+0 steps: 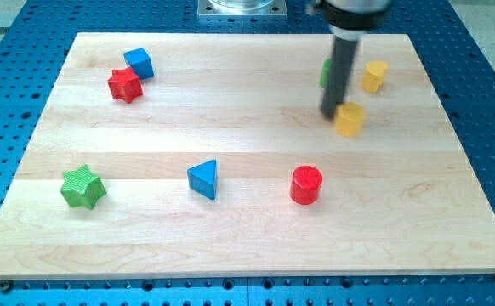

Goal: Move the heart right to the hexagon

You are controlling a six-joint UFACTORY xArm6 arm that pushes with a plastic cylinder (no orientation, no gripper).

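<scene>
The dark rod comes down from the view's top right, and my tip (330, 115) rests on the board against the left side of a yellow block, apparently the heart (350, 120). A second yellow block, apparently the hexagon (375, 76), stands up and to the right of it, a short gap away. A green block (325, 73) is mostly hidden behind the rod, left of the hexagon.
A blue cube (139, 62) and a red star (124, 84) sit together at the top left. A green star (82, 187), a blue triangle (203, 179) and a red cylinder (306, 184) stand along the lower half of the wooden board (247, 246).
</scene>
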